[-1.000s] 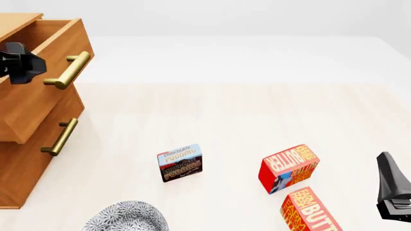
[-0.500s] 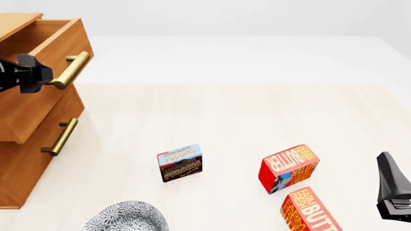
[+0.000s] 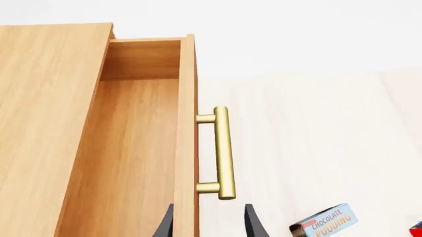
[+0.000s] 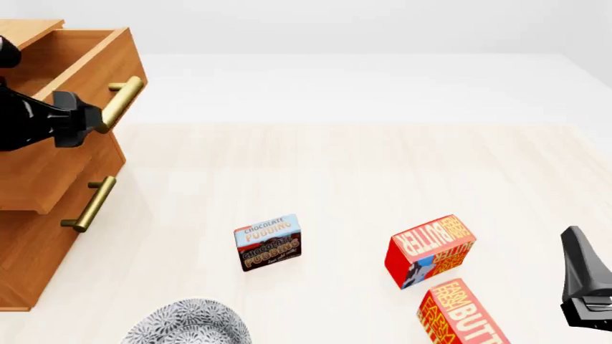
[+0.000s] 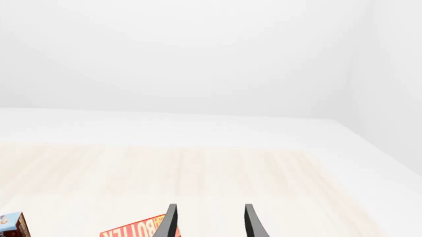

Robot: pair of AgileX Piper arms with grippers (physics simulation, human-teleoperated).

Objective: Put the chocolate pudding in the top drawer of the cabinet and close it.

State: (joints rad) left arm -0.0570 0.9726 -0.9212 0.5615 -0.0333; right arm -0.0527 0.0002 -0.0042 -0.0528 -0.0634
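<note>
The chocolate pudding [image 4: 268, 242] stands upright on the table, out in front of the cabinet [image 4: 39, 236]; it also shows in the left wrist view as a small box, the chocolate pudding [image 3: 326, 223]. The top drawer [image 4: 67, 143] is pulled open and its inside [image 3: 132, 148] holds nothing. My left gripper [image 4: 89, 119] is open at the lower end of the brass handle [image 3: 223, 153], its fingers [image 3: 167, 224] on either side of the drawer front and handle. My right gripper [image 4: 574, 244] is open with nothing between its fingers, low at the right edge, far from the pudding.
Two red-and-yellow butter boxes [image 4: 431, 251] [image 4: 464, 312] stand between the pudding and my right gripper. A patterned grey bowl [image 4: 186, 326] sits at the near edge. The lower drawer [image 4: 57, 236] is closed, its handle [image 4: 91, 204] sticking out.
My left gripper has moved from over the open drawer to the handle's near end. The drawer front and handle have shifted slightly outward. The right arm has stayed still.
</note>
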